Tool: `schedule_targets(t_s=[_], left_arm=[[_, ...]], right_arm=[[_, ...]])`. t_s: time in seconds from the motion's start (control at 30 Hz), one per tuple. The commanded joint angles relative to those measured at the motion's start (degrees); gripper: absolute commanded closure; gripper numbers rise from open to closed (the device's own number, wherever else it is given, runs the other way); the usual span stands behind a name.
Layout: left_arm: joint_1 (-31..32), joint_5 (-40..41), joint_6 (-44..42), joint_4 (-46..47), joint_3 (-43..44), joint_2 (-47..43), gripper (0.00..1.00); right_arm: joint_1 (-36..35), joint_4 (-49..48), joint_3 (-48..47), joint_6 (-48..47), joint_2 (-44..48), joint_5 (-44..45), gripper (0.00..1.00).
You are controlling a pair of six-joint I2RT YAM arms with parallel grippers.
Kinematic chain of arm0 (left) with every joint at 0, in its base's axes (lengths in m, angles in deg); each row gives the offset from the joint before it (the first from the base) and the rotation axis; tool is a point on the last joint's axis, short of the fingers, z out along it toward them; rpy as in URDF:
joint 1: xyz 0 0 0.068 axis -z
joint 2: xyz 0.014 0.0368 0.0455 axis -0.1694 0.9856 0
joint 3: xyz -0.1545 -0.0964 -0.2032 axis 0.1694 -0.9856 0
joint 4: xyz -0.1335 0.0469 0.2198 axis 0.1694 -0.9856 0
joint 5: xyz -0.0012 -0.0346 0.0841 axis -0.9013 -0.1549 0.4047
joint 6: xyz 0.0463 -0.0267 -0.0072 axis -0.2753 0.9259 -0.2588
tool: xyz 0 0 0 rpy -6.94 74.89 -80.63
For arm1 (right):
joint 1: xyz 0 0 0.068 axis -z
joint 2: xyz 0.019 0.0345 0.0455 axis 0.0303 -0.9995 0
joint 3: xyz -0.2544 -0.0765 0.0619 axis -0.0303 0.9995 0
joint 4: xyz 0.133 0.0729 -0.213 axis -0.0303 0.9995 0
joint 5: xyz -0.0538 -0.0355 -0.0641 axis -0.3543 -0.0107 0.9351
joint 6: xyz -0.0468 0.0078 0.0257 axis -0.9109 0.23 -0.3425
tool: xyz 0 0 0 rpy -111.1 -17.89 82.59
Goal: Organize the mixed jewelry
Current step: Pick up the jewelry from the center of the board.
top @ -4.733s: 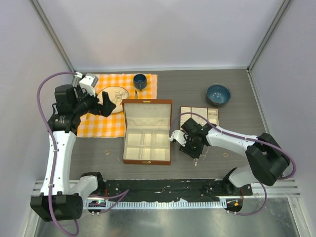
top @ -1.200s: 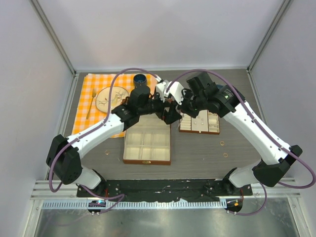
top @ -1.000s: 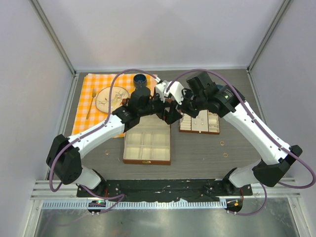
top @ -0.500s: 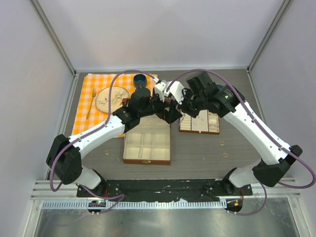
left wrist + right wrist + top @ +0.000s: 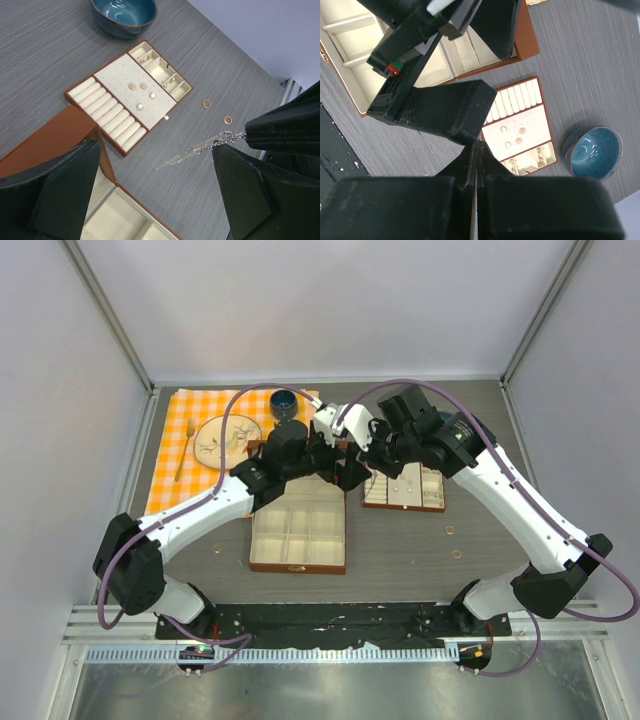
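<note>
Chain (image 5: 200,147): dangling from pinched-shut right gripper (image 5: 247,134), hanging between jaws of widely spread, empty left gripper (image 5: 156,165), probably being offered for handover near box (image 5: 55,135). Rings (image 5: 206,103): lying loose on worktop (image 5: 60,45) beyond left gripper, past tray (image 5: 116,80), awaiting sorting.

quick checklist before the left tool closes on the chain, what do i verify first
1. Right tool shut on the chain: ok.
2. Left tool wide open: ok.
3. Chain hanging between the left fingers: ok in the left wrist view. How deep it sits, cannot tell.
4. Chain free of knots: cannot tell.
5. Box open for the drop: ok.
6. Rings sorted: not ok, two lie on the table beside the tray.
</note>
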Motion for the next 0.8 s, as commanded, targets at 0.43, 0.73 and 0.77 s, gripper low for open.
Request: schedule_targets(t_s=[0.43, 0.73, 0.77], left_arm=[[1.19, 5.59, 1.87, -1.6, 1.05, -3.65, 0.04], [1.97, 5.07, 2.66, -1.77, 1.93, -1.98, 0.06], [2.15, 4.98, 2.74, -1.77, 2.02, -1.72, 0.07]], right_arm=[[1.07, 0.15, -2.44, 1.28, 2.57, -2.45, 0.99], [1.77, 0.24, -2.87, 1.72, 2.92, -3.86, 0.99], [1.86, 0.41, -2.96, 1.72, 2.83, -3.86, 0.99]])
